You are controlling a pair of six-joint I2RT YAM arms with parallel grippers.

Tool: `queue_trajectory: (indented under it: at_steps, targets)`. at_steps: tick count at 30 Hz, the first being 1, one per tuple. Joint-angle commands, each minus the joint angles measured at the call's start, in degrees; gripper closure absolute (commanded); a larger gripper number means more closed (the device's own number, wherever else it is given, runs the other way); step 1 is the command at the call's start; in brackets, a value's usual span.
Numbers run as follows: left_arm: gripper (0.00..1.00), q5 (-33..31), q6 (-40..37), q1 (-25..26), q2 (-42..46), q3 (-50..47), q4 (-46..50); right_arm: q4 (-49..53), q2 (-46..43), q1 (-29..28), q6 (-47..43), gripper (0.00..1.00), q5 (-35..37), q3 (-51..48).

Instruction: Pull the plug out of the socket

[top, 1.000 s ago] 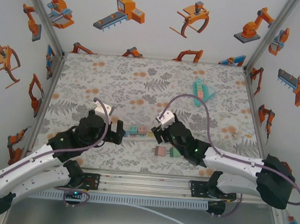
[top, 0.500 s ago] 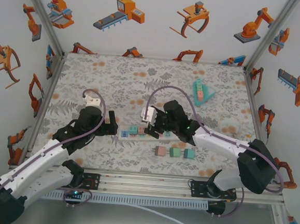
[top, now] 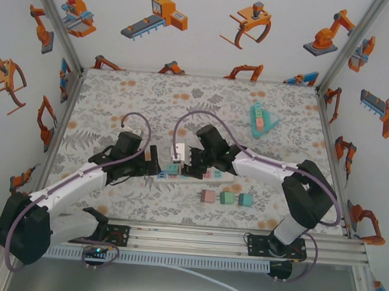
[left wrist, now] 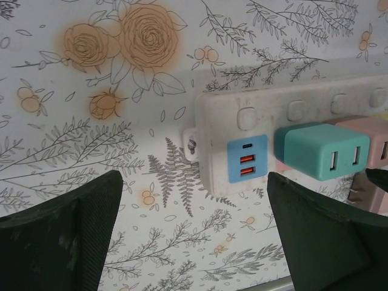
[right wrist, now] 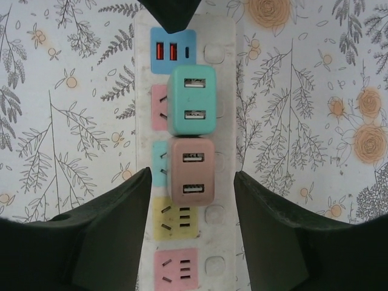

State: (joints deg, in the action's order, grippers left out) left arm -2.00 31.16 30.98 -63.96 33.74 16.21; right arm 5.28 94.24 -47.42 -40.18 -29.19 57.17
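A white power strip [top: 213,177] lies across the table's middle. A teal plug [right wrist: 193,100] and a pink plug [right wrist: 192,170] sit side by side in its sockets. My right gripper [right wrist: 193,230] hovers over the strip, open. Its fingers [right wrist: 109,236] straddle the strip just short of the pink plug without touching it. My left gripper [left wrist: 194,242] is open at the strip's [left wrist: 291,115] left end, beside the blue USB panel [left wrist: 247,159]. There is tablecloth and the strip's end between its fingers [left wrist: 60,236]. The teal plug [left wrist: 321,151] lies ahead to the right.
Three loose plugs, pink [top: 207,196], green [top: 227,197] and teal [top: 245,199], lie in a row in front of the strip. A teal and pink object [top: 260,119] rests at the back right. Patterned walls close in the table on three sides.
My right gripper has swung left and farther out over the strip, its jaws narrowing. My left gripper has come down at the strip's left end.
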Motion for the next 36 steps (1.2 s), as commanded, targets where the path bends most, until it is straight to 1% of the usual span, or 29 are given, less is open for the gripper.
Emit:
queue_trajectory:
  at_steps: [1,6,10,15,19,23,30,33,36]
  targets:
    - [0.1,2.69,0.67,-0.36,-1.93,0.52,-2.28,0.82,0.5,0.26,-1.3,0.5,-0.79,1.19]
    - [0.18,4.76,0.51,-0.35,-5.3,0.63,-3.53,0.57,1.76,0.22,-1.08,0.51,-1.05,1.65]
    - [0.22,2.55,0.27,-0.31,-5.77,0.28,-3.05,-0.34,2.11,0.23,-0.69,0.52,-0.76,1.45]
    - [0.23,1.13,-0.22,-0.32,-8.33,0.45,-2.75,-0.47,2.26,0.27,0.69,0.54,-0.95,1.46]
    - [0.24,1.9,-0.26,-0.31,-10.45,0.98,-2.84,-0.49,2.11,0.27,1.16,0.55,-1.0,1.13]
    - [0.27,1.61,-0.41,-0.32,-11.05,1.15,-2.28,-0.28,2.25,0.23,1.24,0.56,-1.22,1.23]
    - [0.31,-1.23,-1.04,-0.32,-12.15,1.58,0.37,0.05,3.04,0.22,1.33,0.59,-1.62,1.88]
    - [0.32,-1.28,-1.26,-0.22,-12.33,1.68,0.91,0.2,3.28,0.24,1.33,0.6,-1.57,2.16]
    - [0.32,-0.73,-1.25,-0.13,-12.59,1.62,0.81,0.24,3.47,0.28,1.34,0.63,-1.72,2.53]
